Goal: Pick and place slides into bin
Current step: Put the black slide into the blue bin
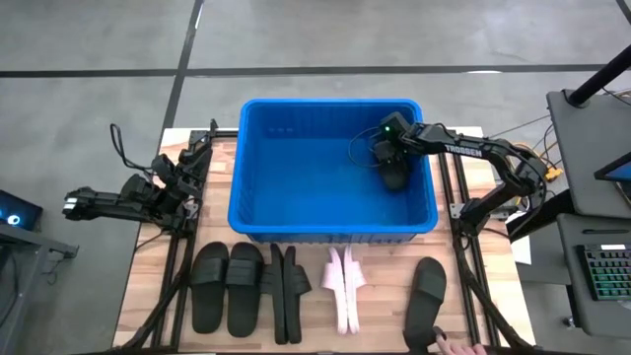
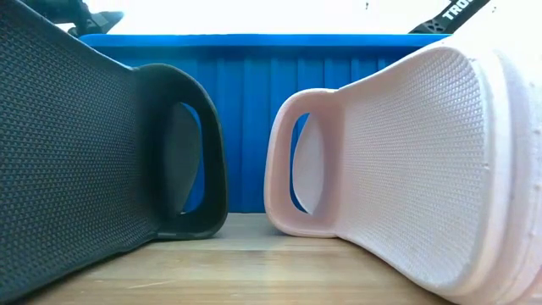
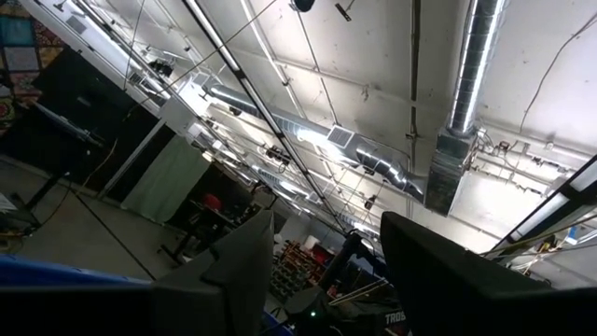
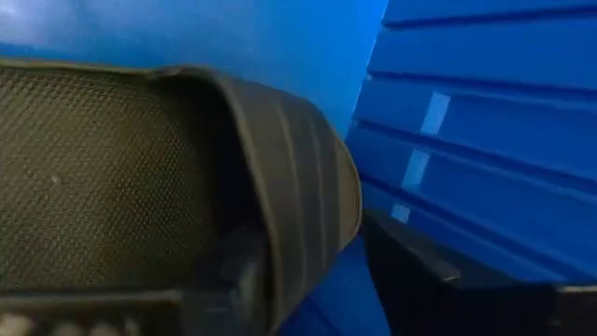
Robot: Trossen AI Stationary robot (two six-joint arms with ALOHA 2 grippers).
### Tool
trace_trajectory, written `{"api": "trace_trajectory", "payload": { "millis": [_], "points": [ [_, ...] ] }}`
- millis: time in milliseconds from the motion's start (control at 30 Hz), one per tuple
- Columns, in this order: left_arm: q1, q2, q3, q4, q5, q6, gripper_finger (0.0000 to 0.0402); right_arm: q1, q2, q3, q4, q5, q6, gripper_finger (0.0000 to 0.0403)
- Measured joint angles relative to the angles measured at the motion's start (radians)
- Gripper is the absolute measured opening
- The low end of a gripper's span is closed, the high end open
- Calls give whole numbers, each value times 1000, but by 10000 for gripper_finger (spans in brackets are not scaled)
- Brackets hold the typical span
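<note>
a grey floor surrounds the wooden table [image 1: 148,296], and the blue bin [image 1: 296,222] sits toward its far half, between the two arms. inside the bin, the right end effector [image 1: 391,161] reaches down near the right wall, right at a black slide [image 4: 140,187] that lies by that wall; the right wrist view shows the slide's ribbed strap and dimpled footbed filling the frame beside the bin's ribbed blue wall, with a dark finger [image 4: 448,280] alongside it, but whether the jaws still grip the slide or have let go cannot be told. the left end effector [image 1: 74,205] waits above the table's left side, pointing up at the ceiling, its two fingers parted with nothing between them. on the near strip of table, in front of the bin, lie a flat pair of black slides [image 1: 227,286], two more black slides on edge [image 1: 286,291], a pale pink pair on edge [image 1: 345,286] and a single black slide [image 1: 427,291] to the right. a person's hand [image 1: 458,345] shows at the near edge beside that last slide.
</note>
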Motion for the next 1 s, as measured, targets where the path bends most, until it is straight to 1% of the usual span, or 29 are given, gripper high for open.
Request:
{"api": "trace_trajectory", "payload": {
  "millis": [200,267,367,567,733,800,867,1000],
  "points": [
    [0,0,0,0,0,-2,184,16,-2,0,-17,116,117,232],
    [0,0,0,0,0,-2,184,19,-2,8,-56,128,156,247],
    [0,2,0,0,0,-2,184,19,-2,34,-141,113,220,262],
    [0,5,0,-1,-1,0,184,19,-2,95,-254,97,353,267],
    [0,9,0,-1,-2,0,184,19,-2,195,-336,12,436,266],
    [0,12,0,0,-3,0,184,19,-2,236,-362,-31,443,265],
    [0,17,0,-1,-5,0,184,19,-2,269,-389,-49,436,265],
    [0,27,0,-1,-6,-1,184,19,-2,305,-433,-57,418,267]
  ]
}}
